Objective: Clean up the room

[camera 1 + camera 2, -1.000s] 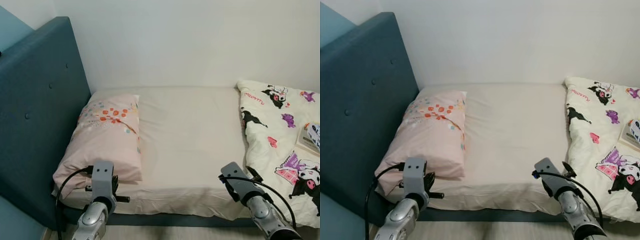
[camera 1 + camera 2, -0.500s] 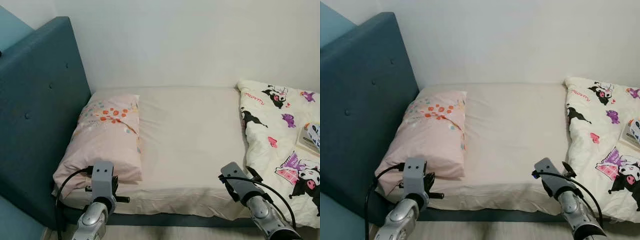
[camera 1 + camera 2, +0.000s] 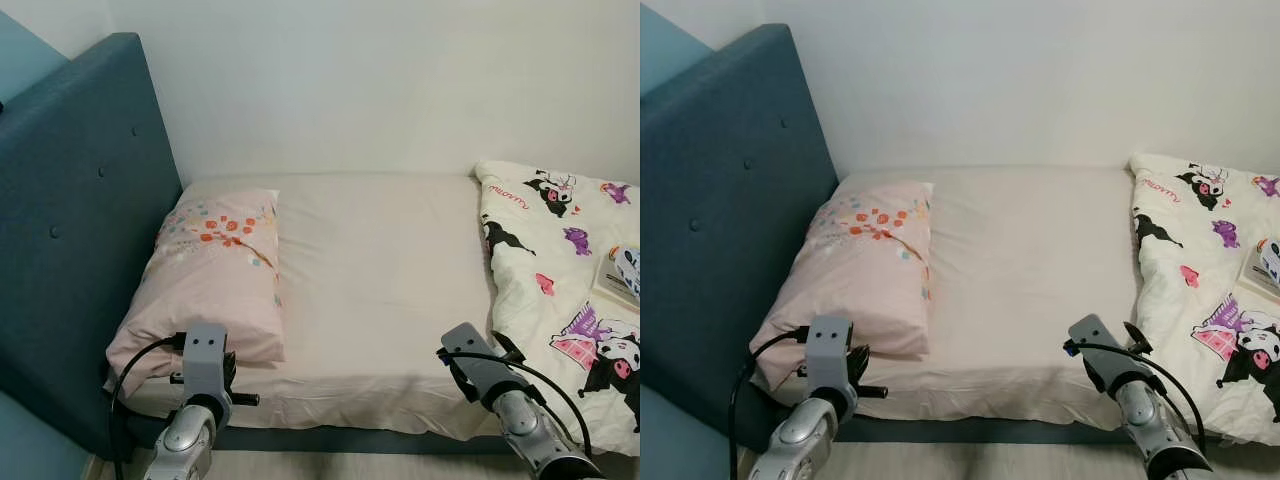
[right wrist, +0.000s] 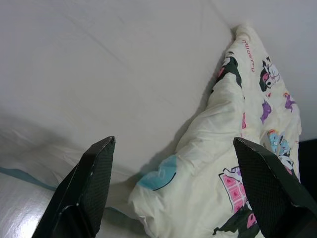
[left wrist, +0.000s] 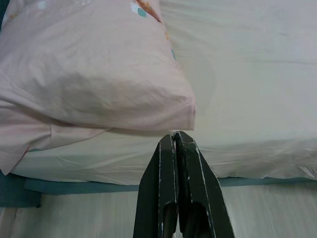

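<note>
The white cartoon-print quilt (image 3: pixel 560 290) lies bunched at the bed's right end, its long side running from wall to front edge. The right gripper (image 4: pixel 173 188), spread wide, sits by its front corner; a poor pinch could drag it off. The left gripper (image 5: pixel 177 144), pressed together, points at the pink pillow (image 3: pixel 205 275)

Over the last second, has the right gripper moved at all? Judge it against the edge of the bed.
No. The right gripper hangs open at the same spot by the bed's front edge, beside the cartoon-print duvet, as it did a second ago.
</note>
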